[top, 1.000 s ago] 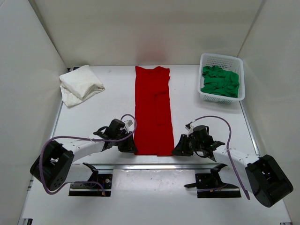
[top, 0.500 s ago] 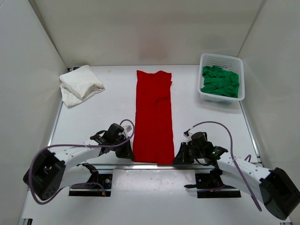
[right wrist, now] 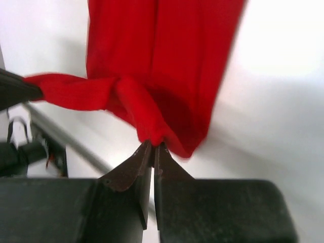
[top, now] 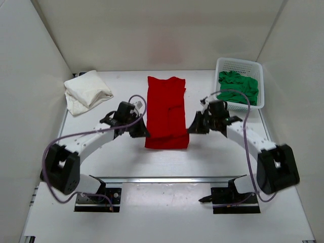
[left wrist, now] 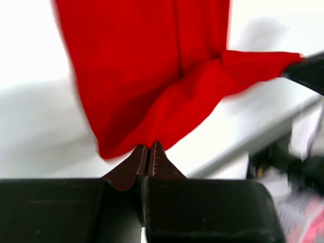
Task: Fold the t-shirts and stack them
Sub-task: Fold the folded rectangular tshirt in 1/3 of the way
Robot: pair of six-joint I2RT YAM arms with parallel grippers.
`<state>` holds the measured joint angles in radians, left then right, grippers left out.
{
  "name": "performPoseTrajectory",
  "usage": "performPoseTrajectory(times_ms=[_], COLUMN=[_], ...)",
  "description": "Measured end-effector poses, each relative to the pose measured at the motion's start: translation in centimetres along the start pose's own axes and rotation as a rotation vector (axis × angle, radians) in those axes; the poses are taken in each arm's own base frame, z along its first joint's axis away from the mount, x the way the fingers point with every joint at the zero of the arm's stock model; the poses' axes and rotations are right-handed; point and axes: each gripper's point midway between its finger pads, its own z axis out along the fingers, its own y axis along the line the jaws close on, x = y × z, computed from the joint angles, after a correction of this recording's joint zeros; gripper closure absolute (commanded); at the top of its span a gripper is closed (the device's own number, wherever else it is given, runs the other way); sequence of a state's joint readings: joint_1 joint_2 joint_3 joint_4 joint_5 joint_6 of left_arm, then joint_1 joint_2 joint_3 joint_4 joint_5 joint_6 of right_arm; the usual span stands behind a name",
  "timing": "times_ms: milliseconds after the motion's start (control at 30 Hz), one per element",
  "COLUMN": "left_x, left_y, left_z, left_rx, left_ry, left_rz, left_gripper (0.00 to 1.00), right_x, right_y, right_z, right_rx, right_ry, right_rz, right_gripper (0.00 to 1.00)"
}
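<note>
Left fingers (left wrist: pixel 136 161) and right fingers (right wrist: pixel 163 157) are pinching the red t-shirt (top: pixel 166 101) by its hem; uneven pulling is risking a crooked fold

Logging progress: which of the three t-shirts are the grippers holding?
The red t-shirt, mid-table: the left gripper and right gripper each pinch a corner. The off-white t-shirt lies untouched far left; the green t-shirt sits in the basket.

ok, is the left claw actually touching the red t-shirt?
Touching. The left wrist view shows the left claw shut on a corner of the red t-shirt, with the cloth running straight into its closed tips.
</note>
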<state>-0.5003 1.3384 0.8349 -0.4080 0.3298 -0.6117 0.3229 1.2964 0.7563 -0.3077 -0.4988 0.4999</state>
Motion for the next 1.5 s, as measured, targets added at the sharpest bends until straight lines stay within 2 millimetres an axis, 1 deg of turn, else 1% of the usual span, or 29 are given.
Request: performPoseTrajectory(times_ms=[33, 133, 233, 300, 400, 500, 533, 600, 667, 700, 733, 767, 800, 833, 867, 900, 933, 967, 1000, 1033, 1067, 1100, 1167, 1233, 1267, 1333, 1400, 1467, 1500], left_x=[-1.3, -5.5, -9.6, -11.8, -13.8, -14.7, -14.9, -15.2, -15.4, -15.6, -15.9, -16.2, -16.7, -17.1, -17.4, -17.8, -18.1, -18.4, -18.5, -18.3, -17.8, -17.3, -15.1, -12.5, -11.3, -9.3, -7.2, -5.3, -4.7], left_y=[0.4, 1.6, 2.8, 3.6, 4.8, 5.7, 5.9, 6.2, 6.2, 6.3, 6.3, 6.3, 6.4, 6.5, 6.5, 6.5, 6.2, 6.0, 5.5, 4.6, 3.5, 2.1, -0.7, -2.4, -2.7, -2.0, 0.3, 2.4, 2.9], left_z=[0.6, 2.8, 4.8, 6.1, 7.9, 9.2, 9.5, 10.1, 10.3, 10.3, 10.2, 10.1, 10.0, 9.7, 9.4, 8.9, 8.3, 7.6, 6.6, 5.8, 5.0, 4.6, 4.5, 5.8, 6.8, 9.0, 10.8, 11.6, 11.7], left_rx=[-0.022, -0.085, -0.132, -0.152, -0.177, -0.192, -0.195, -0.195, -0.188, -0.187, -0.185, -0.183, -0.181, -0.180, -0.180, -0.178, -0.173, -0.172, -0.165, -0.150, -0.129, -0.096, -0.020, 0.040, 0.057, 0.060, 0.022, -0.017, -0.019], left_ry=[-0.012, -0.061, -0.106, -0.122, -0.132, -0.131, -0.132, -0.133, -0.140, -0.144, -0.152, -0.161, -0.171, -0.183, -0.193, -0.209, -0.226, -0.251, -0.277, -0.300, -0.315, -0.331, -0.335, -0.291, -0.257, -0.195, -0.135, -0.093, -0.084], left_rz=[-0.011, -0.027, -0.046, -0.061, -0.076, -0.090, -0.095, -0.098, -0.099, -0.098, -0.101, -0.102, -0.103, -0.106, -0.110, -0.112, -0.114, -0.111, -0.104, -0.097, -0.085, -0.069, -0.045, -0.034, -0.036, -0.062, -0.110, -0.147, -0.168], left_gripper=[1.00, 1.00, 1.00, 1.00, 1.00, 0.96, 0.93, 0.77, 0.65, 0.59, 0.55, 0.50, 0.47, 0.45, 0.45, 0.50, 0.51, 0.53, 0.55, 0.56, 0.57, 0.57, 0.60, 0.63, 0.64, 0.65, 0.65, 0.65, 0.65], right_x=[-1.9, -6.6, -10.4, -12.3, -13.9, -15.4, -15.8, -16.7, -17.6, -17.9, -18.0, -18.1, -18.1, -18.1, -18.2, -18.3, -18.2, -18.4, -18.6, -18.9, -19.2, -19.4, -19.5, -18.9, -18.2, -16.2, -14.0, -11.8, -10.9], right_y=[0.1, -0.2, -1.5, -2.7, -4.3, -5.6, -5.8, -6.1, -6.4, -6.6, -6.7, -6.7, -6.7, -6.6, -6.6, -6.5, -6.3, -6.1, -5.8, -5.3, -4.7, -3.9, -1.8, 0.0, 0.7, 1.8, 2.2, 2.1, 1.9], right_z=[0.7, 2.6, 4.6, 5.7, 6.8, 7.9, 8.3, 9.2, 10.0, 10.2, 10.4, 10.5, 10.5, 10.4, 10.3, 10.2, 10.0, 9.6, 9.3, 8.8, 8.3, 7.9, 7.5, 8.2, 8.9, 10.8, 12.9, 14.7, 15.6], right_rx=[0.010, 0.024, 0.044, 0.058, 0.065, 0.071, 0.070, 0.072, 0.078, 0.083, 0.084, 0.086, 0.089, 0.095, 0.100, 0.107, 0.114, 0.124, 0.132, 0.136, 0.135, 0.129, 0.103, 0.074, 0.062, 0.041, 0.031, 0.025, 0.026], right_ry=[-0.015, -0.042, -0.060, -0.074, -0.075, -0.076, -0.071, -0.066, -0.068, -0.067, -0.065, -0.060, -0.058, -0.055, -0.057, -0.061, -0.061, -0.067, -0.076, -0.089, -0.103, -0.115, -0.132, -0.123, -0.106, -0.052, 0.009, 0.070, 0.098], right_rz=[-0.022, -0.061, -0.067, -0.063, -0.040, -0.030, -0.029, -0.036, -0.049, -0.054, -0.054, -0.056, -0.057, -0.063, -0.069, -0.077, -0.086, -0.094, -0.104, -0.120, -0.138, -0.154, -0.192, -0.226, -0.239, -0.263, -0.274, -0.278, -0.275], right_gripper=[1.00, 1.00, 1.00, 1.00, 1.00, 1.00, 1.00, 1.00, 1.00, 0.96, 0.88, 0.84, 0.74, 0.70, 0.68, 0.66, 0.65, 0.68, 0.75, 0.88, 0.97, 1.00, 1.00, 1.00, 1.00, 1.00, 1.00, 1.00, 1.00])
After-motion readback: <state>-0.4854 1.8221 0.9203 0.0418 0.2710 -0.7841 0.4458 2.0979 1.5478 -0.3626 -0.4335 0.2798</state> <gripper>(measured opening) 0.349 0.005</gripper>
